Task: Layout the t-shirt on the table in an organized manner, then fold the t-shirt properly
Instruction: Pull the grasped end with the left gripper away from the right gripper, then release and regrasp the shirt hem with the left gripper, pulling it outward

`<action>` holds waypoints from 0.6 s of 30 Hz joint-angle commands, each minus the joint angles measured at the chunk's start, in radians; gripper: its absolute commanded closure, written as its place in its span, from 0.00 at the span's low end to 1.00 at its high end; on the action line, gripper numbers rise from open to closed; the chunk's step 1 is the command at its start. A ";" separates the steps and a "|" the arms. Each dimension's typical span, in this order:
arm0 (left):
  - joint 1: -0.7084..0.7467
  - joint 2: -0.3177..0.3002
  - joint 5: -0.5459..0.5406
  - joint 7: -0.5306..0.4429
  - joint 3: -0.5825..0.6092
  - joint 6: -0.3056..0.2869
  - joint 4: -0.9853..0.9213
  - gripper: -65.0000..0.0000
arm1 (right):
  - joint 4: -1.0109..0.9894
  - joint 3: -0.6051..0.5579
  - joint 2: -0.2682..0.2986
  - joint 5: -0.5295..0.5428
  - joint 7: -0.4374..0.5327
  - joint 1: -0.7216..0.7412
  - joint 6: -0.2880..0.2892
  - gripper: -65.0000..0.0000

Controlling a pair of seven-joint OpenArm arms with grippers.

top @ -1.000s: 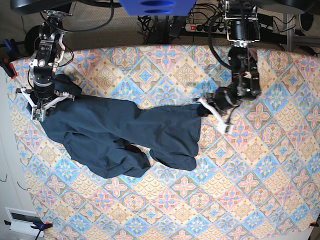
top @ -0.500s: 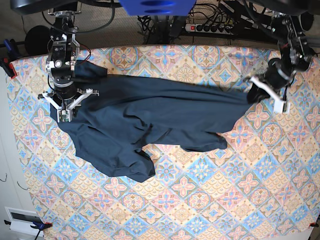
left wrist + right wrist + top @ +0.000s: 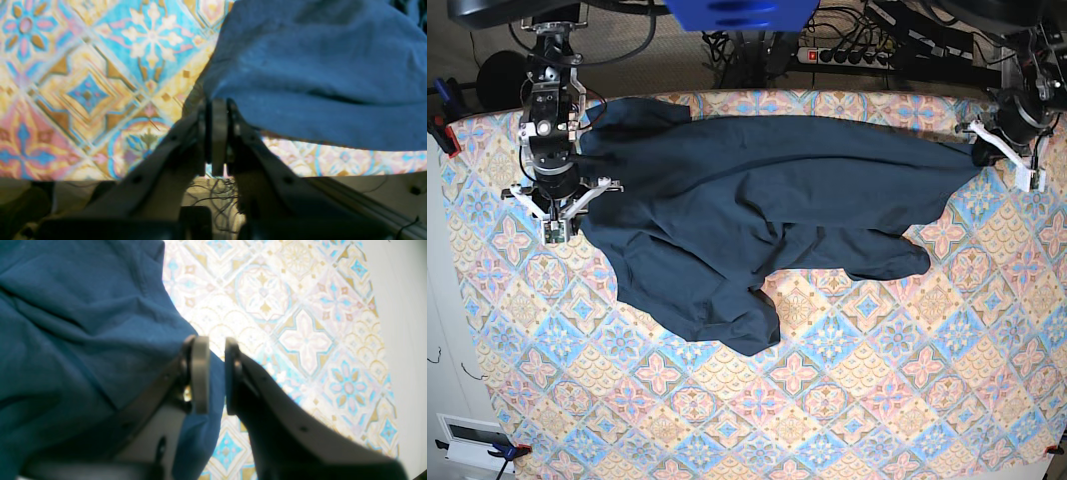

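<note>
Two grippers, one garment. The left gripper (image 3: 218, 140) has its jaws pressed together on an edge of the t-shirt (image 3: 757, 220), out near the table's (image 3: 847, 420) 2 o'clock corner. The right gripper (image 3: 213, 373) sits at about 10 o'clock; its jaws stand a little apart with nothing between them, and the shirt lies below.

The single navy shirt stretches across the far half of the table, with a rumpled lobe sagging toward the centre. Sleeves and collar are hard to make out among the folds. The left arm is partly cut off at the frame's edge.
</note>
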 commanded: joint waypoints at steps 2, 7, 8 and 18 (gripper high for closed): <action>0.002 -0.037 -0.012 0.011 0.006 -0.005 0.017 0.87 | 0.014 0.003 0.011 -0.002 0.022 0.008 -0.004 0.87; -0.021 -0.040 -0.015 0.062 0.006 -0.005 0.021 0.47 | 0.014 0.003 0.011 -0.002 0.022 0.010 -0.004 0.87; -0.033 -0.040 -0.015 0.065 0.006 -0.005 0.021 0.43 | 0.014 0.003 0.011 -0.002 0.022 0.010 -0.004 0.87; -0.320 -0.022 -0.005 0.065 0.014 0.000 -0.091 0.40 | 0.014 0.002 0.011 -0.002 0.022 0.010 -0.004 0.87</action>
